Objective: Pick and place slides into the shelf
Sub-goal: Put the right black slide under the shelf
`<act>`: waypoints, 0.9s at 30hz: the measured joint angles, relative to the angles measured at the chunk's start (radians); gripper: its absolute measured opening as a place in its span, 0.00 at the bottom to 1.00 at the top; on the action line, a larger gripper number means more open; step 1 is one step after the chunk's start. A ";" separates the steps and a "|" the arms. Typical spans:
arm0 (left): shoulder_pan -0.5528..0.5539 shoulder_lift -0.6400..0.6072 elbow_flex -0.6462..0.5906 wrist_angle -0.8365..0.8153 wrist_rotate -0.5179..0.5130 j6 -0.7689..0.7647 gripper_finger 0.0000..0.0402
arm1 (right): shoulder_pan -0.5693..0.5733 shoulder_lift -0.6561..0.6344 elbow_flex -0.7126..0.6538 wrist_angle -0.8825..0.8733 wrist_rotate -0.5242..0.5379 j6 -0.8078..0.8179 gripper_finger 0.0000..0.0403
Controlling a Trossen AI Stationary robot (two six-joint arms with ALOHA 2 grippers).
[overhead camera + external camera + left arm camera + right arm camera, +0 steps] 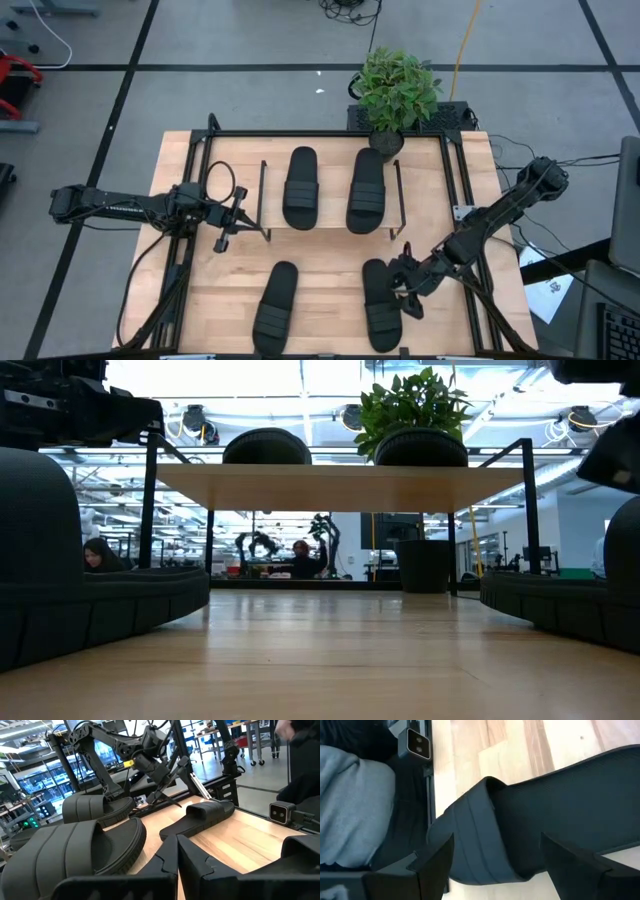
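Two black slides (300, 187) (367, 190) lie sole-down, side by side, on the shelf's (330, 205) light board. The low view shows them (265, 445) (420, 445) on top of the board (340, 485). Two more slides rest on the table nearer the front, one on the left (275, 308) and one on the right (382, 303). My right gripper (405, 285) is open at the right front slide's outer side. In the right wrist view its fingers (435, 860) stand on either side of the ribbed strap (485, 835), with no touch seen. My left gripper (225, 235) is shut, off the shelf's front left corner.
A potted plant (397, 95) stands behind the shelf at the table's far edge. Black rails (190, 250) run along the table's left and right sides. A small camera (280, 812) sits at the near edge. Bare wood (330, 290) lies between the two front slides.
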 joint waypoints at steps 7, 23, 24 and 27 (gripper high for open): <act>0.000 0.000 0.000 0.000 0.000 0.000 0.06 | 0.000 0.009 -0.046 0.074 0.000 -0.007 0.70; 0.001 0.000 0.000 -0.002 -0.010 0.000 0.06 | 0.002 0.208 -0.056 0.321 -0.149 -0.021 0.62; 0.001 0.000 0.000 -0.002 -0.013 0.000 0.06 | 0.002 0.212 -0.056 0.317 -0.161 -0.019 0.59; 0.001 0.000 0.000 -0.004 -0.027 -0.001 0.06 | 0.002 0.221 -0.056 0.322 -0.181 -0.028 0.49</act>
